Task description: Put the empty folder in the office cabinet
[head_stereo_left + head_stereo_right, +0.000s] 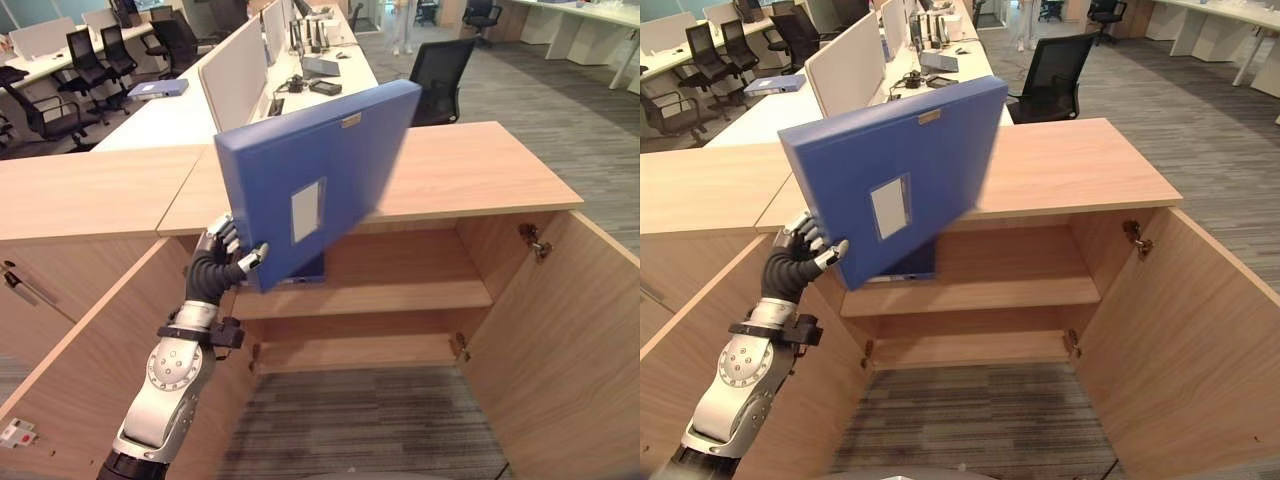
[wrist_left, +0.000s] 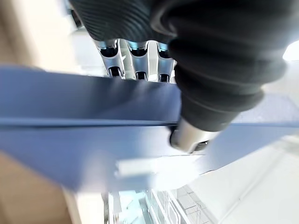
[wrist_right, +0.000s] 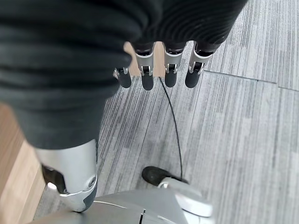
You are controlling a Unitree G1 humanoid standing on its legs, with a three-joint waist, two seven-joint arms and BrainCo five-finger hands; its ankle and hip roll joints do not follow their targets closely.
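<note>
your left hand is clamped on the lower left corner of the blue folder, thumb on the face toward you and fingers behind it, as the left wrist view confirms with the thumb pressed on the blue cover. the folder hangs in the air, tilted, its top edge leaning far and right, in front of the cabinet's top and above the open compartment. a pale label sits on the face toward you.

inside the cabinet, the upper shelf holds another blue item at its left, mostly hidden behind the folder you hold; what it is you cannot tell. to the right of it the shelf shows bare wood. the lower shelf shows bare wood too.

both doors stand open: the left door lies just beside your left arm, and the right door swings out toward you at the right. grey carpet lies between the doors, near you. the folder's lower edge is near the front edge of the cabinet top.

your right hand points down over the carpet, fingers straight and relaxed, holding nothing.
</note>
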